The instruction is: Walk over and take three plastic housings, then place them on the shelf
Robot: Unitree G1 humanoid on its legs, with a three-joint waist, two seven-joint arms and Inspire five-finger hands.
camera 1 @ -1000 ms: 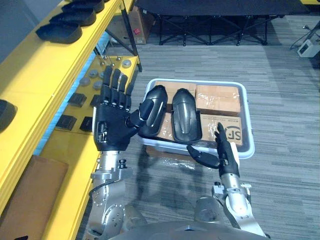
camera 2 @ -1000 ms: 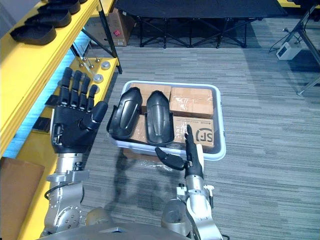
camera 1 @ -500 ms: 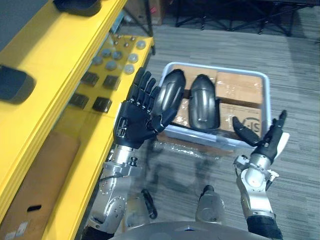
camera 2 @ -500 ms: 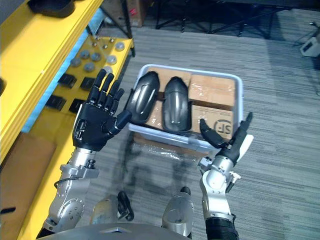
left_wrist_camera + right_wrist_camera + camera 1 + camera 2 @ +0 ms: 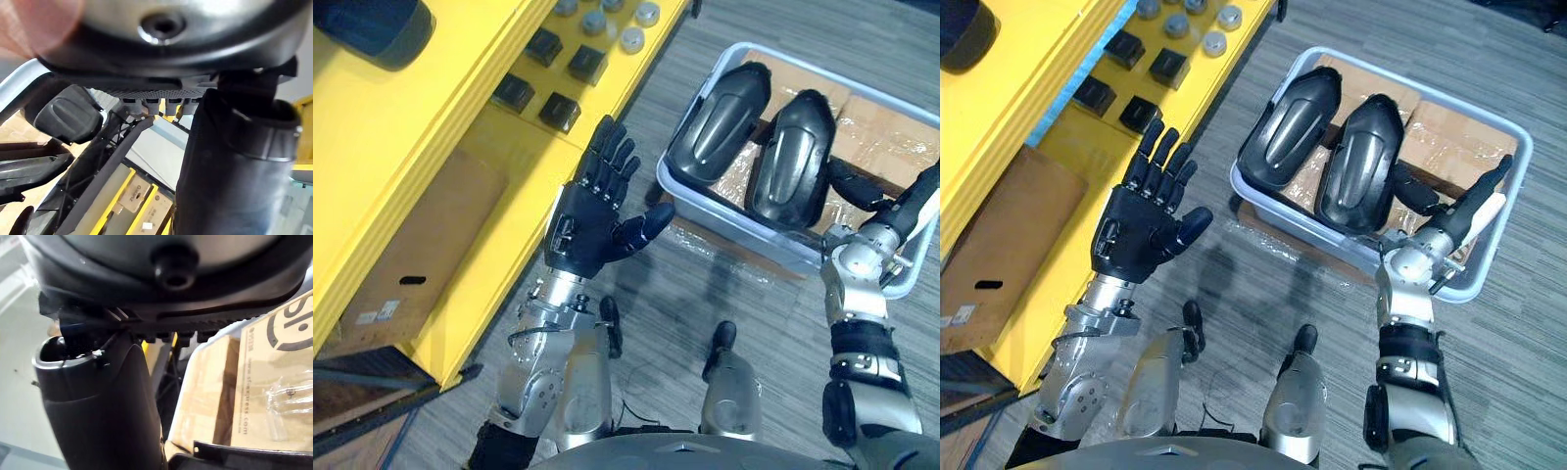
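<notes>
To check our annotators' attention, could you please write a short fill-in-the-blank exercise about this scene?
1. The pale bin holds ___ dark plastic housings.
2. The housings lie on ___ boxes.
3. The shelf on the robot's left is ___ in colour.
4. The left hand is ___ and holds nothing.
Missing words: two; cardboard; yellow; open.

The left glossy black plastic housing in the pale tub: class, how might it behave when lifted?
The glossy black plastic housing probably stays stiff: its moulded dome looks rigid. Its shiny curved surface may slip. Overhanging the rim of the pale tub, it could rock when nudged.
</notes>
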